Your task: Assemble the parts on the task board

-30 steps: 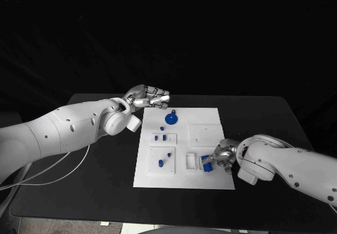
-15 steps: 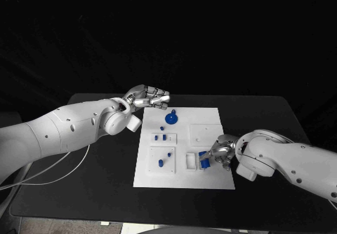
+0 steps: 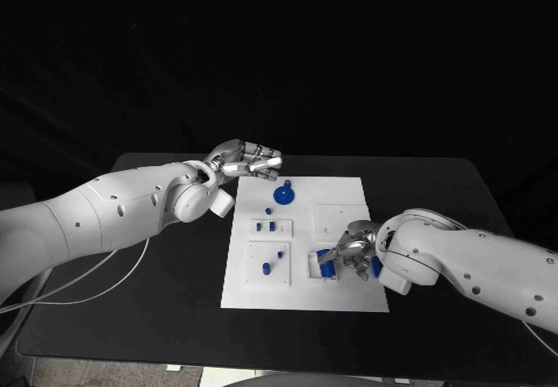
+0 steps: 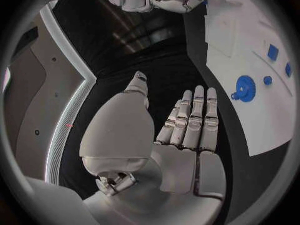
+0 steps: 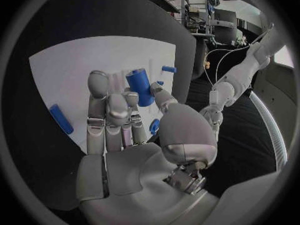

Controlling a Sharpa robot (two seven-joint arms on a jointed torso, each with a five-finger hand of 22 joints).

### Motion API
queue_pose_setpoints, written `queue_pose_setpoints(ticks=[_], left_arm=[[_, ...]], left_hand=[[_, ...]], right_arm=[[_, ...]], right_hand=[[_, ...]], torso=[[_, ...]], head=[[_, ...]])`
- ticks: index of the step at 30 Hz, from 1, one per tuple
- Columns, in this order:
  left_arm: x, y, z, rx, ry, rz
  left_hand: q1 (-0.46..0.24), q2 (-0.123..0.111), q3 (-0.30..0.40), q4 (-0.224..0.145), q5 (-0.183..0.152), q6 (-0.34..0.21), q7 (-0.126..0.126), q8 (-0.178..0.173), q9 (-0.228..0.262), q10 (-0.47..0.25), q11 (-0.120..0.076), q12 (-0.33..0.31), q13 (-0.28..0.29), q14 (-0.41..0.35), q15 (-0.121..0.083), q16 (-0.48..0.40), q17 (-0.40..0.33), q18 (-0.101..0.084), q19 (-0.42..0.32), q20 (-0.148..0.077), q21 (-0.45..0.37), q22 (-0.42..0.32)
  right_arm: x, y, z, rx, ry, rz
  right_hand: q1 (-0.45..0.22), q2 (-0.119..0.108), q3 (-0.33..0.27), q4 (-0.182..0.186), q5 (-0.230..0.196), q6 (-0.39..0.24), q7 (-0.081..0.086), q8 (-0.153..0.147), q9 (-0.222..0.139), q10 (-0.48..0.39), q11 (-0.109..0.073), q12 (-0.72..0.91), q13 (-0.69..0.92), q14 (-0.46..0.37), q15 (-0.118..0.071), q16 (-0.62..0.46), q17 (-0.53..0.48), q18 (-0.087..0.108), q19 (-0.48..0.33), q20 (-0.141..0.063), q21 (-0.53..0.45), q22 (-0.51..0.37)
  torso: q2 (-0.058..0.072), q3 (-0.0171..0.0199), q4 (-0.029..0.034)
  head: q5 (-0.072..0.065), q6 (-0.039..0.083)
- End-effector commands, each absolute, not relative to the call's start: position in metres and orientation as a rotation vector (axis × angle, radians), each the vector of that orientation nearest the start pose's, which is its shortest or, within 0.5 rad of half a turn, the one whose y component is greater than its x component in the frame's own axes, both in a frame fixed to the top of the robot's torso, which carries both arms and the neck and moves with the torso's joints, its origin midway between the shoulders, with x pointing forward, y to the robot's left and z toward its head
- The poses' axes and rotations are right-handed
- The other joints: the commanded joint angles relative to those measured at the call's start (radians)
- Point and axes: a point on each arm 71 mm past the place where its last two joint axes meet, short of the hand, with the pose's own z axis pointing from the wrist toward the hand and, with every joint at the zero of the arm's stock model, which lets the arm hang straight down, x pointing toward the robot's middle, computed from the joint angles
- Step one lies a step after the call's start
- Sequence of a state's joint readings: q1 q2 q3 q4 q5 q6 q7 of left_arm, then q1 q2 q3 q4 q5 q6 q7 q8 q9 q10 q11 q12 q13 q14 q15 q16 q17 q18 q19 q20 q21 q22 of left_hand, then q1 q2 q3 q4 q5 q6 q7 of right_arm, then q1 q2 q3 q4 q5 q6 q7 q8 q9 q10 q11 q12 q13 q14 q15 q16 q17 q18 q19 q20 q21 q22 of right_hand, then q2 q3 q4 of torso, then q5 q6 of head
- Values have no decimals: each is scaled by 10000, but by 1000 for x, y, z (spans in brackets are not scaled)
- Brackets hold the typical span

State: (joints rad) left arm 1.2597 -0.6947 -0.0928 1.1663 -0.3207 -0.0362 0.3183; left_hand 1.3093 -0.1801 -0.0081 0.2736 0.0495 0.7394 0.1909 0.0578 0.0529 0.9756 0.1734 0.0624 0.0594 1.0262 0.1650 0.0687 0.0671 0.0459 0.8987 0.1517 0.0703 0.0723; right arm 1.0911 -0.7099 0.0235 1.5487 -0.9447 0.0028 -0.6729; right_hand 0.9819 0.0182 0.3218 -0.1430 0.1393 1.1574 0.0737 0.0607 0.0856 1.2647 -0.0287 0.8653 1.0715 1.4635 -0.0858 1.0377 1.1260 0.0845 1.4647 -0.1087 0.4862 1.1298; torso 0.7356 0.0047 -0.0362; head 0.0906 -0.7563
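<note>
The white task board (image 3: 339, 198) lies mid-table. My right hand (image 3: 351, 255) pinches a blue cylinder (image 3: 329, 267) just above a small white holder (image 3: 315, 267) in the board's near half. The right wrist view has the same blue cylinder (image 5: 140, 87) between the thumb and fingers of the right hand (image 5: 119, 120). A second blue piece (image 5: 60, 118) lies loose on the board (image 5: 69, 70). My left hand (image 3: 245, 160) hovers by the board's far left corner, fingers straight and holding nothing (image 4: 190, 122).
A round blue part with a handle (image 3: 284, 194) sits at the board's far end. Small blue pieces (image 3: 271, 227) stand in a white block below it. Two more pieces (image 3: 272, 264) lie on the near left plate. A white cable (image 3: 105, 282) trails at the left.
My right hand has carried the blue cylinder slightly leftward from beside the small white holder to above it. The left hand has stayed put.
</note>
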Motion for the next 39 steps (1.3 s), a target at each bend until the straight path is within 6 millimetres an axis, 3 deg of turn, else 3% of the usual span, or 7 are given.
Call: queue_pose_setpoints(ticks=[1, 17, 19, 22, 23, 26, 39], left_arm=[[546, 220, -189, -7226, 16865, -14399], [546, 222, -189, -7264, 16929, -14346], [546, 221, -189, -7262, 16930, -14348], [546, 221, -189, -7258, 16933, -14356], [546, 221, -189, -7257, 16936, -14358], [546, 221, -189, -7259, 16939, -14356], [546, 222, -189, -7269, 16948, -14342]], left_hand=[[-47, 80, 51, 19, 7, 59, -3, -5, 13, -31, 67, -28, 3, 92, -3, -45, 0, -73, 26, -21, 59, 7], [-57, 100, 51, 33, 6, 125, -9, -1, 17, -37, 68, -27, 3, 75, 1, -44, 0, -80, 7, -19, 55, 7], [-57, 100, 51, 33, 6, 125, -9, -1, 17, -37, 68, -27, 3, 75, 1, -44, 0, -80, 7, -19, 55, 7], [-71, 96, 42, 43, 4, 118, -8, -3, 16, -38, 69, -27, 3, 75, 2, -44, 0, -82, 6, -18, 55, 7], [-71, 96, 42, 43, 4, 118, -8, -3, 16, -38, 69, -27, 3, 75, 2, -44, 0, -82, 6, -18, 55, 7], [-71, 96, 42, 43, 4, 118, -8, -3, 16, -38, 69, -27, 3, 75, 2, -44, 0, -82, 6, -18, 55, 7], [-71, 96, 42, 43, 4, 118, -8, -3, 16, -38, 69, -27, 3, 75, 2, -44, 0, -82, 6, -18, 55, 7]], right_arm=[[451, -147, -258, 3847, 24665, 4802], [454, -137, -266, 3563, 24878, 4473], [455, -137, -266, 3540, 24771, 4461], [456, -136, -266, 3507, 24600, 4410], [457, -136, -266, 3501, 24550, 4390], [458, -136, -266, 3483, 24459, 4345], [459, -134, -266, 3396, 24420, 4383]], right_hand=[[-124, -12, 27, 65, -45, 406, -242, 29, -14, -53, -66, -65, -18, -18, -64, -44, -6, -62, 231, -55, -30, 4], [-261, -43, -53, 142, -249, 350, -222, 27, -22, -86, -50, -120, -62, -22, -59, -71, 18, -52, 234, -52, -83, 23], [-350, -224, -215, 188, -815, 305, -187, 29, -27, -91, -26, -132, -73, -22, -50, -79, 23, -45, 234, -47, -98, 26], [-607, -530, -604, 434, -915, 170, -137, 18, -63, -111, 4, -197, -111, -37, -54, -106, 24, -42, 235, -65, -132, 18], [-137, -343, -1418, 818, -906, 71, -146, 108, -76, -87, -10, -281, -146, -34, -57, -141, 73, -47, 254, -78, -211, 6], [-26, -236, -1990, 1050, -912, 90, -129, 44, -60, -101, 5, -339, -146, -17, -63, -209, 112, -42, 282, -77, -260, 37], [-32, -261, -2919, 1444, -913, -70, -91, 38, -35, -160, 38, -465, -192, 1, -39, -302, 178, -27, 310, -52, -392, 78]], torso=[[2, -2, 11], [2, 12, -11], [2, 14, -15], [4, 15, -16], [4, 13, -13], [6, 10, -11], [2, 12, -12]], head=[[15, -3], [66, -28], [77, -24], [81, -21], [78, -19], [80, -18], [100, -45]])
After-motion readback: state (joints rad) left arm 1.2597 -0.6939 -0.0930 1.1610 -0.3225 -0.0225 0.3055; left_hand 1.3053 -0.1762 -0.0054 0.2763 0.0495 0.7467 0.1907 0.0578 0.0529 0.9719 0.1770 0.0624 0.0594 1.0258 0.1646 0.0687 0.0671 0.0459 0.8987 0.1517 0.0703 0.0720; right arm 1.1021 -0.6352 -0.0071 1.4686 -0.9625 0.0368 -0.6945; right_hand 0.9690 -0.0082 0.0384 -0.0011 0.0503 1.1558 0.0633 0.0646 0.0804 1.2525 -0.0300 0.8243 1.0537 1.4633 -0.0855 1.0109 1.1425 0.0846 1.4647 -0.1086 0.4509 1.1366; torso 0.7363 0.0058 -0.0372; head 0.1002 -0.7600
